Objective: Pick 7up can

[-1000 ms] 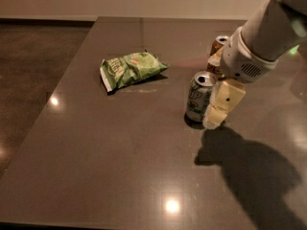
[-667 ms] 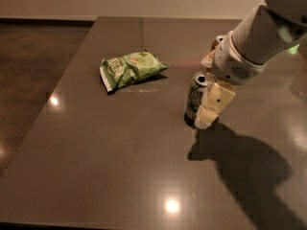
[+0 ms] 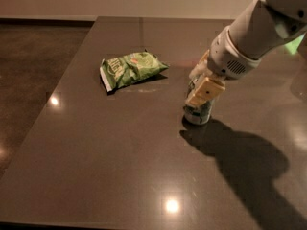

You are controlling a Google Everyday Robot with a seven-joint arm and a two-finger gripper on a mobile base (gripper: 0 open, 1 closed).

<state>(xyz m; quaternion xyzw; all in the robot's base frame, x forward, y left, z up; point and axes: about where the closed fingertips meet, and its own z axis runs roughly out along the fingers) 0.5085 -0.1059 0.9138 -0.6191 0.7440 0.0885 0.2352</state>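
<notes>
The 7up can [image 3: 197, 115] stands upright on the dark table [image 3: 120, 143], right of the middle. Only its pale green lower part shows; its top is hidden by my gripper. My gripper [image 3: 195, 91] has come down from the upper right over the can. Its cream fingers [image 3: 206, 90] stand on either side of the can's upper part, one in front and one behind. The gripper is open around the can, which still rests on the table.
A green chip bag [image 3: 130, 69] lies on the table up and left of the can. The table's left edge [image 3: 57, 90] drops to a dark floor. My arm's shadow [image 3: 240, 152] falls to the right of the can.
My gripper has moved left from beside the can to over it, with a finger now on each side. The can and the chip bag have not moved.
</notes>
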